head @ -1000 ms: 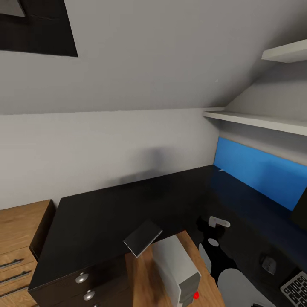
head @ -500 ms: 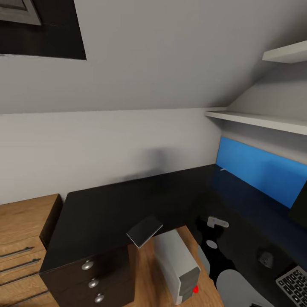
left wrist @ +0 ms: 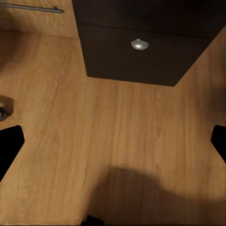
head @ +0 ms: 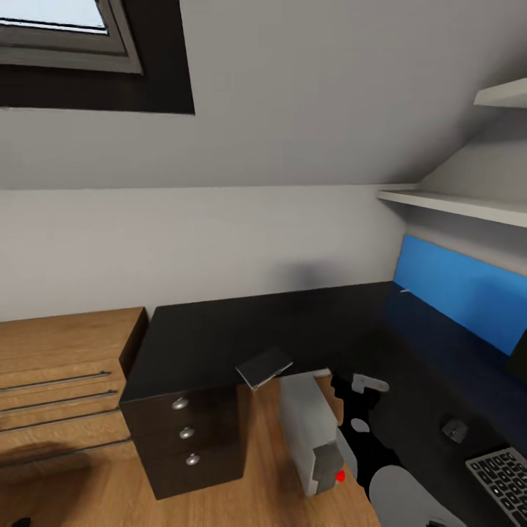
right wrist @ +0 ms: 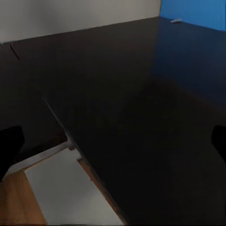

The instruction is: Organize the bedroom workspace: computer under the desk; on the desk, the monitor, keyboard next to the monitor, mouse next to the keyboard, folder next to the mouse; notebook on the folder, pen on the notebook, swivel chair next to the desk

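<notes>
Status, placing everything off the bench: the computer stands on the floor in the bench's inner corner, at the edge of the black top, more beside it than clearly under, so I'd count that item open. The keyboard and mouse are on the bench's right wing, mouse just beside the keyboard on its wall side, so those look done. A dark sliver at the frame edge under the blue back panel may be the monitor; can't confirm it. The notebook lies on the bench's inner front edge, above the computer and near the drawers. You have no folder under it yet, so folder, notebook stack, pen and chair all look pending.

Left hand: fingers wide apart, nothing between them, over bare floor by the bench drawers. Right hand: fingers also apart and empty, hovering over the bench top near the computer.
</notes>
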Motion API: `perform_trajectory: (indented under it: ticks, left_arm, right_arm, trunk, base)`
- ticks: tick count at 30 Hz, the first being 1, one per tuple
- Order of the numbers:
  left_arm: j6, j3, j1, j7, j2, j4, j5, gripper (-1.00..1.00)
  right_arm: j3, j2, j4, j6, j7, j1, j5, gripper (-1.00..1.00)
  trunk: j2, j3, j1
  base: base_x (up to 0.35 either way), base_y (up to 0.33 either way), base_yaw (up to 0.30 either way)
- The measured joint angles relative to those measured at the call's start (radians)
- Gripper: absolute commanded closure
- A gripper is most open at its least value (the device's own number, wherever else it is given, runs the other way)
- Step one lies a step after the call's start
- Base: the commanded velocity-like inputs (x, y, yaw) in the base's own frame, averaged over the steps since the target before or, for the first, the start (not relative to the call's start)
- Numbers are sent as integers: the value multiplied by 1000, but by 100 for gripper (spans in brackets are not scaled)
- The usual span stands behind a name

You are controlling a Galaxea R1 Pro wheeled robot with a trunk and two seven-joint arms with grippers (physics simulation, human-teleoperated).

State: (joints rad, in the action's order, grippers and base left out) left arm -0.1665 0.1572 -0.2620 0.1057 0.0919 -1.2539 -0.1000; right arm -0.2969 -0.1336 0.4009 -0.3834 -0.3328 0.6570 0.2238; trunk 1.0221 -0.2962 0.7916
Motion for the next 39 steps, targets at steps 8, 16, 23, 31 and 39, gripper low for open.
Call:
perform_trajectory:
  ticks: [8,16,23,31,39]
  left_arm:
    - [5,0,0,0,0,0,0,-100]
    - [6,0,0,0,0,0,0,-100]
    - [6,1,0,0,0,1,0,-100]
    - [6,1,0,0,0,2,0,-100]
    - [6,1,0,0,0,3,0,-100]
  right_arm:
    - [0,-2,-6,-16,-1,0,33,-100]
    - [0,-2,-17,-19,-1,0,41,-100]
    - [0,-2,-20,-19,-1,0,42,-100]
    - [0,-2,-21,-19,0,0,42,-100]
    - [2,-2,-35,-19,4,0,41,-100]
  trunk:
    - [0,0,0]
    - [0,0,-1]
    - [0,0,0]
    - [0,0,0]
    - [0,-1,0]
  base:
    - [-308,-173,283]
    - [-103,-48,283]
    - [-27,14,283]
    - [-211,154,283]
    - [-255,215,94]
